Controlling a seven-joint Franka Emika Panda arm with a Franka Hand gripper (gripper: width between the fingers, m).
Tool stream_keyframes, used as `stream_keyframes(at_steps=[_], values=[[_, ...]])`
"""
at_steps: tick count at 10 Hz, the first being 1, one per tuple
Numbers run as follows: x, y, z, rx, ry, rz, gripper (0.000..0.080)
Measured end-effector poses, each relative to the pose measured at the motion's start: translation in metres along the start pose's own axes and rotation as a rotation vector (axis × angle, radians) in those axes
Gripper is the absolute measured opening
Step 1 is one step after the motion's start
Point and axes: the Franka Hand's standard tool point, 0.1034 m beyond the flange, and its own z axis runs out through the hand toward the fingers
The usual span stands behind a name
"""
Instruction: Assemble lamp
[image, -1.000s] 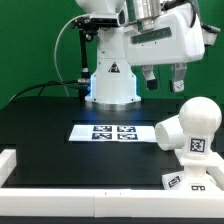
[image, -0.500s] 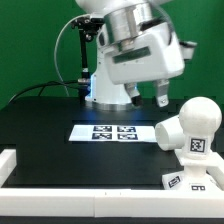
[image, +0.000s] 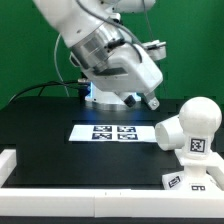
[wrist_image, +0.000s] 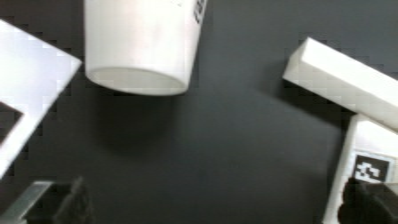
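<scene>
The lamp bulb (image: 192, 126), a white round head on a thick neck with a black tag, lies at the exterior view's right. A small white tagged part (image: 190, 182), likely the base, shows at the lower right edge. My gripper (image: 144, 99) hangs tilted above the table behind the marker board, left of the bulb and apart from it. In the wrist view the gripper (wrist_image: 214, 205) is open and empty, with only dark table between the fingers (wrist_image: 50, 200). A white cylindrical part (wrist_image: 139, 45) with a flat round end lies ahead; I cannot tell which lamp part it is.
The marker board (image: 112, 132) lies mid-table. The white robot pedestal (image: 112, 82) stands behind it. A white rim (image: 8, 165) borders the table at the exterior view's left. White flat pieces (wrist_image: 347, 75) and a tag (wrist_image: 370, 168) show in the wrist view.
The arm has swung toward the exterior view's left and tilted over. The gripper has come down from the upper right to just above the marker board's far side. The bulb has not moved.
</scene>
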Motion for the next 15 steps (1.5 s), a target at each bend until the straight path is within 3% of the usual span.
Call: stream_keyframes(at_steps=[1,2,5,6,10,12,15], values=[[0.003,0.003,0.0,-0.006,-0.056,0.013,0.0699],[0.005,0.007,0.008,0.009,-0.111,0.032,0.0699],[0.0,0.016,0.031,-0.031,-0.238,0.064,0.0699],[0.004,0.02,0.029,-0.033,-0.297,0.08,0.0699],[0.009,0.022,0.029,-0.032,-0.295,0.089,0.0699],[0.009,0.018,0.046,0.018,-0.291,0.136,0.0699],[-0.002,0.01,0.069,0.039,-0.272,0.155,0.0699]])
